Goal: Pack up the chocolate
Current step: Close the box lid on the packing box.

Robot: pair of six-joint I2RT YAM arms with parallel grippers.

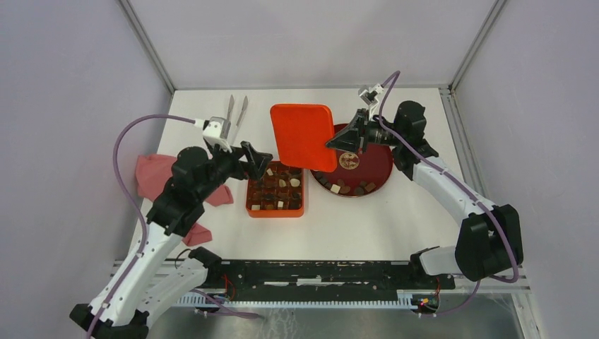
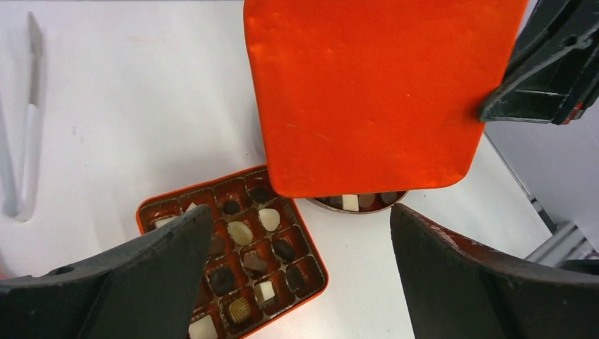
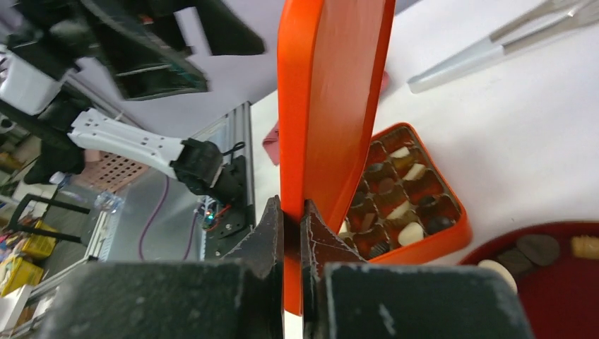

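Chocolate (image 2: pixel 240 232) pieces in dark, mid-brown and cream fill most compartments of the orange box (image 1: pixel 275 210) on the bench (image 1: pixel 395 226). More pieces lie along the near edge of the dark-red plate (image 1: pixel 378 166) just right of it. The right arm runs from its base at the near right toward the far side, then folds back leftward above the plate. The right hand (image 3: pixel 293 212) is clamped on one edge of the orange lid (image 1: pixel 302 135) and holds it in the air, above the far edge of the box and the plate's left side. The left arm rises from the near left with its elbow bent. The left hand (image 1: pixel 260 162) hangs over the box's far left corner, fingers spread wide, holding nothing. Metal tongs (image 1: pixel 236 113) lie at the far left, and a pink cloth (image 1: pixel 152 176) lies beneath the left arm.
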